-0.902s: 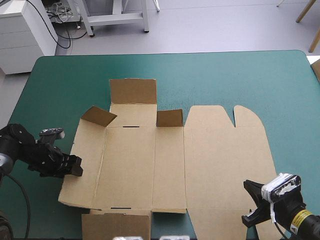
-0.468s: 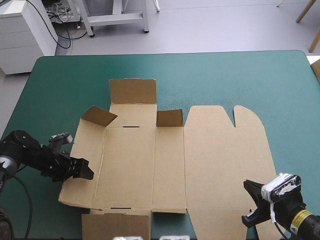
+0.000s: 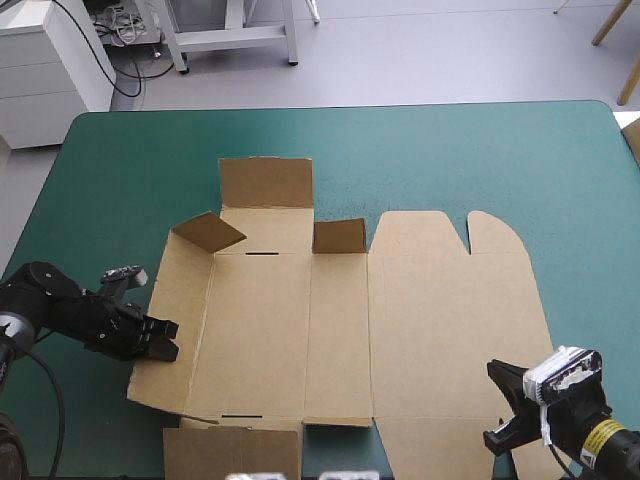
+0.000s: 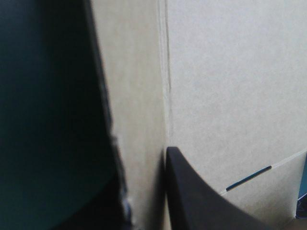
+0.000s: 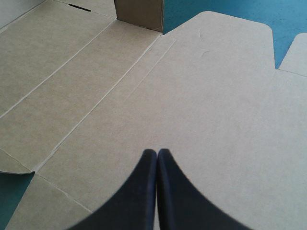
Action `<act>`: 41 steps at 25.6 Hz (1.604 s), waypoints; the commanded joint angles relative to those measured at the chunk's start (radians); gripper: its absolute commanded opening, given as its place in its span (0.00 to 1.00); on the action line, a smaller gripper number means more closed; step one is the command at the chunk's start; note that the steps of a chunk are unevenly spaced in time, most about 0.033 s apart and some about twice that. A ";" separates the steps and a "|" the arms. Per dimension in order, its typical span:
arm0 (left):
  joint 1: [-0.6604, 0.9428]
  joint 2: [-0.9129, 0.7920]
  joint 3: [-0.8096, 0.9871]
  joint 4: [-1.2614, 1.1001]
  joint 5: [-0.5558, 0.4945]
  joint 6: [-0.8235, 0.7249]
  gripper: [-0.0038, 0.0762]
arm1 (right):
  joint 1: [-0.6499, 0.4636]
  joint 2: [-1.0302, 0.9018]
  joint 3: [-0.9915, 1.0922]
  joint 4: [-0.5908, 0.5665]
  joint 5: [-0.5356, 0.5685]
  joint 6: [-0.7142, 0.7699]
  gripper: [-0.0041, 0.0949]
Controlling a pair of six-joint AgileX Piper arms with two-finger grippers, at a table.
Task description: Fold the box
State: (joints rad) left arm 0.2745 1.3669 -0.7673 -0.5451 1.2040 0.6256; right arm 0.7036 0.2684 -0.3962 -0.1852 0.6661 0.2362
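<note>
One hand is placed to act: the left hand (image 3: pixel 168 340) clamps the box (image 3: pixel 340 320) by its left wall, with the crease just to its right. The right hand (image 5: pixel 157 154), fingers together, is well apart.

Counts: 1 box (image 3: pixel 400 320), one brown sheet. 2 grippers: left gripper (image 3: pixel 166 340), right gripper (image 5: pixel 157 152). 1 table (image 3: pixel 450 150), teal-green cover. On the box, 2 raised tabs along the far side: left tab (image 3: pixel 208 232), right tab (image 3: pixel 339 236). 2 dark slots: far slot (image 3: pixel 262 254), near slot (image 3: pixel 235 415).

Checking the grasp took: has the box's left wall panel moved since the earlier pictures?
Yes. The left wall panel has tipped up: its outer edge now lies farther from the table's left edge.
</note>
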 commanded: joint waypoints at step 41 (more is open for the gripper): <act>-0.920 0.088 -0.568 1.122 -0.745 -0.033 0.04 | -0.004 0.010 -0.028 -0.014 -0.068 -0.002 0.03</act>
State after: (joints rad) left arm -0.6253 1.4933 -1.3041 0.5382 0.5444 0.6016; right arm 0.7036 0.2684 -0.3962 -0.1852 0.6661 0.2362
